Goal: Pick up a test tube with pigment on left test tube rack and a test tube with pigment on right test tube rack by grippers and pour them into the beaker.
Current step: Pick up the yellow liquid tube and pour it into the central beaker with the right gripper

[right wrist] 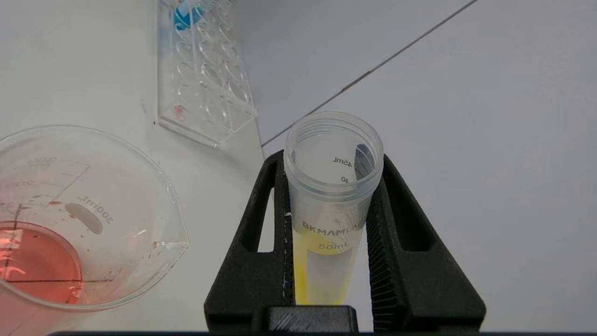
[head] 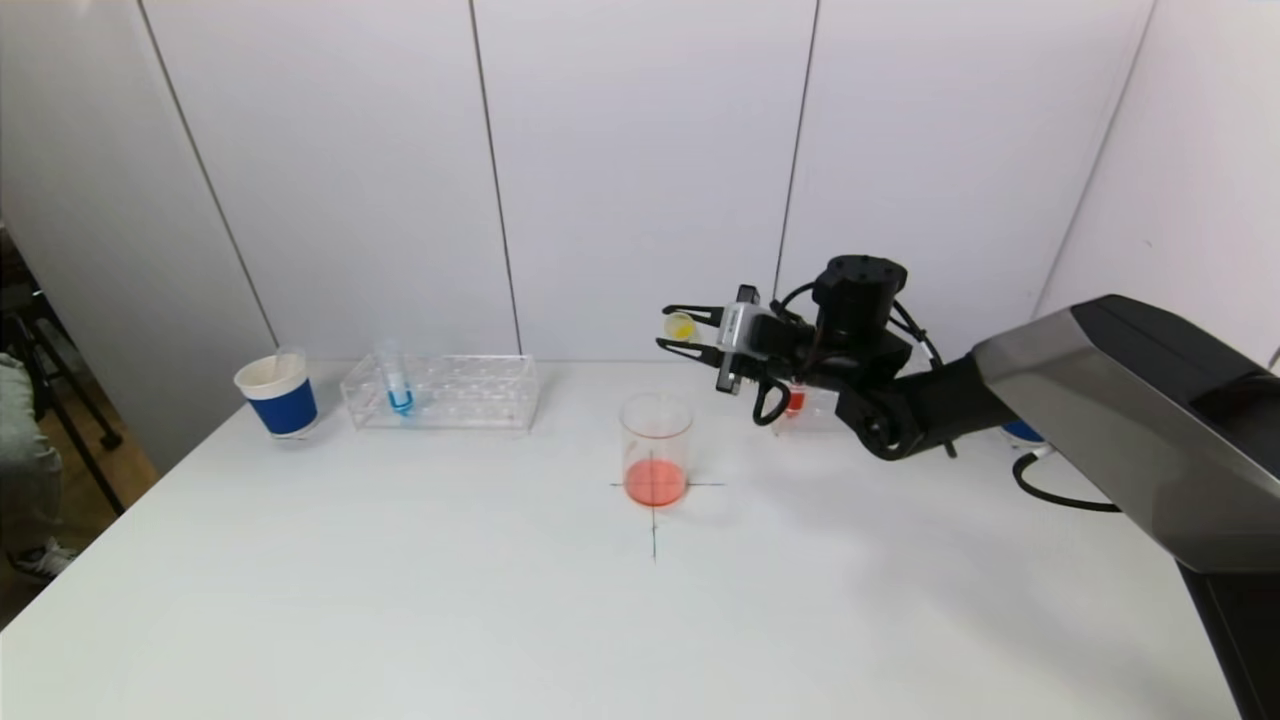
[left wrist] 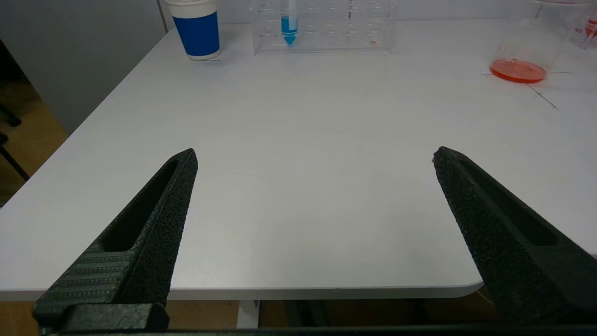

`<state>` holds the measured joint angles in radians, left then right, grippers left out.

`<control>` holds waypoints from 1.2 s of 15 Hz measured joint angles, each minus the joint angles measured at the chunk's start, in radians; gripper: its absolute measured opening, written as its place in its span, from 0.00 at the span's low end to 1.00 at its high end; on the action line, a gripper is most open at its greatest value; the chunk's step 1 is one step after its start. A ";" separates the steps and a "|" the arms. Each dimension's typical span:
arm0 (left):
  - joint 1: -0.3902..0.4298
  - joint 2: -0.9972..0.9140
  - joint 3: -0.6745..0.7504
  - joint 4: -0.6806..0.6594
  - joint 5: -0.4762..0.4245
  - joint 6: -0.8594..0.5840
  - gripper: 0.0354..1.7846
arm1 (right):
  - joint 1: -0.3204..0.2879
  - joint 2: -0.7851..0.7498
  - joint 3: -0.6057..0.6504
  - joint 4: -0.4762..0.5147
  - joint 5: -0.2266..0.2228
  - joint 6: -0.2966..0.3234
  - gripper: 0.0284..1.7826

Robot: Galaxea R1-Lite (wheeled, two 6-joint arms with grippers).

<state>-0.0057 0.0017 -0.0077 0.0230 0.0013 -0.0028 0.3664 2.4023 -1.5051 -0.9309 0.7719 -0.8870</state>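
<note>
- One right gripper [head: 681,335] clamps a yellow-pigment test tube [head: 680,325], tipped sideways, mid-frame above the beaker [head: 655,448].
- Left gripper [left wrist: 315,156] fingers spread wide, holding nothing, lower frame.

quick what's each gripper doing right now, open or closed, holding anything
Left gripper: open, holding nothing, above the near table edge.
Right gripper: closed on the yellow-pigment test tube, raised beside the beaker.

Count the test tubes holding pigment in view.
3. A yellow tube gripped by the right gripper above and behind the beaker; a blue tube in the left rack; a red tube behind the right arm. More may be hidden there.
</note>
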 joint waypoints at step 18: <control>0.000 0.000 0.000 0.000 0.000 0.000 0.99 | 0.027 0.077 0.042 -0.163 0.012 -0.278 0.27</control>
<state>-0.0062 0.0017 -0.0077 0.0230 0.0013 -0.0023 0.3930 2.4796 -1.4634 -1.0943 0.7836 -1.1651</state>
